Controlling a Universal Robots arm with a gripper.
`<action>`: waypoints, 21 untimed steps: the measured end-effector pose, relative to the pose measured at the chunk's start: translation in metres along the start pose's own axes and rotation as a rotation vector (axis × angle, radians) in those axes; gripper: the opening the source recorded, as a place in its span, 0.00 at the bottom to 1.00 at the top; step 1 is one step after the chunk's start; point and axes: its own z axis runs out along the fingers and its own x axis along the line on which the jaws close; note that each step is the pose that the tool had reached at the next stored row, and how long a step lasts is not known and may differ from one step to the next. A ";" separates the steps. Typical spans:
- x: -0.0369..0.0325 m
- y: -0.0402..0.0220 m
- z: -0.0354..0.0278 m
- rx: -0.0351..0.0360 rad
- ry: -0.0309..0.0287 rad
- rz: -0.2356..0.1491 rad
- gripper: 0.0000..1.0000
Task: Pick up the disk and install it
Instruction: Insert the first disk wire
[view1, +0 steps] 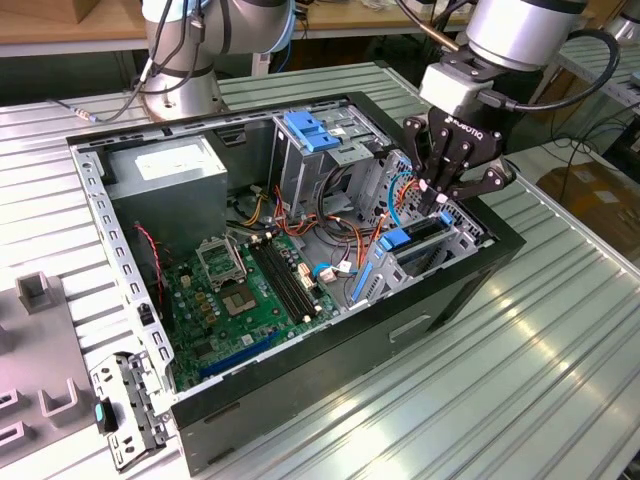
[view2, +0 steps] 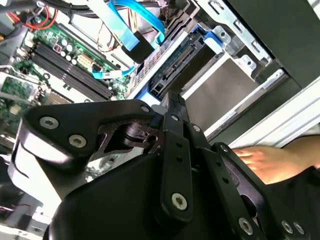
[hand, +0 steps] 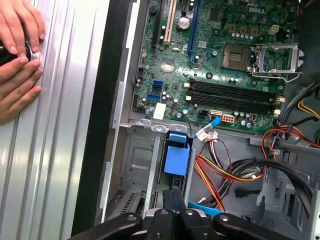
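Now | fingers (view2: 175, 107) narrow, tips together | disk (view1: 418, 238) seated in drive bay (hand: 142, 165), just beneath fingers, perhaps touching

You're looking at a ribbed metal table (view1: 560, 340) that is gleaming softly: brushed, not mirror-bright. The case (view1: 330, 370) is showing matt black outside and bare grey sheet metal within. The disk (hand: 177, 155) is showing smooth blue plastic, and the gripper (view1: 440, 198) is looking matt black.

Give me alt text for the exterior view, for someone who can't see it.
A robot gripper hangs at the disk, which stands on edge in a bay of an open computer case on a slatted metal table.
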 end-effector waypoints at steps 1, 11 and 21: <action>0.0000 0.0000 0.0002 0.0022 0.0011 -0.034 0.11; 0.0001 -0.0014 0.0005 0.0110 0.0059 -0.166 0.11; 0.0016 -0.0204 0.0000 0.0132 0.0069 -0.201 0.11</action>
